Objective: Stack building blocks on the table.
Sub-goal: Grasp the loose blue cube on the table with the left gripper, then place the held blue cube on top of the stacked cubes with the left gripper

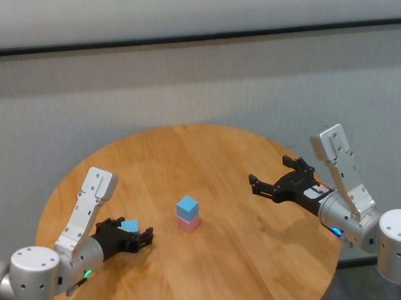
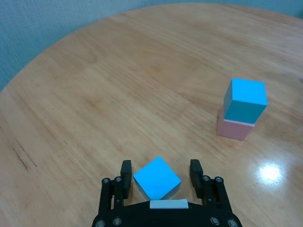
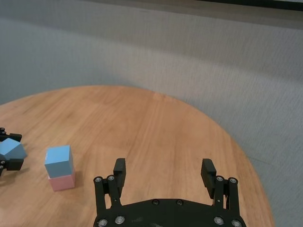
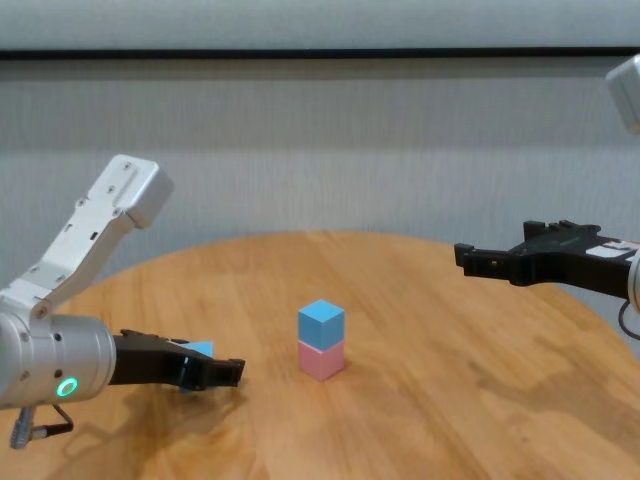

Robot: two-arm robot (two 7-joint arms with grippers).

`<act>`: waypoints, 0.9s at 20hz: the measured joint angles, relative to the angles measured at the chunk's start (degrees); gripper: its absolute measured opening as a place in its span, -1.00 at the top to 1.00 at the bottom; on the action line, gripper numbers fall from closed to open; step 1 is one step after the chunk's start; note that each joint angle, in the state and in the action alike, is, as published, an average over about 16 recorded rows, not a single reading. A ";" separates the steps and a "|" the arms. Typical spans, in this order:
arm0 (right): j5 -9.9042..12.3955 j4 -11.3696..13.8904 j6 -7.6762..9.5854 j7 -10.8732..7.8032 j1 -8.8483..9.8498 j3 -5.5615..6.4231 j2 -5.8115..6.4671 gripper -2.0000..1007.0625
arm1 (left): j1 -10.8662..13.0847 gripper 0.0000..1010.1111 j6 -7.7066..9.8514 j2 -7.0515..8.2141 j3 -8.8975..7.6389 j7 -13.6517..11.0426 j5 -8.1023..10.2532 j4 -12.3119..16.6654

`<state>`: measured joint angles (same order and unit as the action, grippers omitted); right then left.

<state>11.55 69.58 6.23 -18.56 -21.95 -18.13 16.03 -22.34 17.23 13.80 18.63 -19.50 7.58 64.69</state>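
On the round wooden table (image 1: 221, 155), a light blue cube (image 1: 187, 206) sits on a pale pink cube (image 1: 189, 223) near the middle; the left wrist view shows the blue one (image 2: 245, 98) turned a little on the pink one (image 2: 233, 128). A second light blue cube (image 2: 157, 178) rests on the table at the near left, turned corner-on. My left gripper (image 2: 161, 172) is low around it, open, with a narrow gap on each side. My right gripper (image 1: 269, 173) hovers open and empty above the table's right part.
A grey wall stands behind the table. The table's round edge (image 3: 236, 146) falls away close under the right gripper. Bare wood lies between the stack and both grippers.
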 joint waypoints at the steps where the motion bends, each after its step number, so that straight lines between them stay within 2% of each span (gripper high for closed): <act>1: 0.00 0.00 0.00 0.00 0.00 0.00 0.00 -0.99 | 0.02 -0.58 -0.04 0.01 0.01 0.01 0.01 0.03; 10: 0.00 0.00 0.00 0.00 0.00 0.00 0.00 -0.99 | 0.38 -0.19 -0.22 0.11 0.08 0.15 0.04 0.45; 18: 0.00 0.00 0.00 0.00 0.00 0.00 0.00 -0.99 | 0.70 -0.10 -0.16 0.22 0.08 0.32 0.01 1.02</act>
<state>11.55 69.58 6.23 -18.56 -21.95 -18.13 16.03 -21.64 17.07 14.01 18.71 -19.18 7.60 65.71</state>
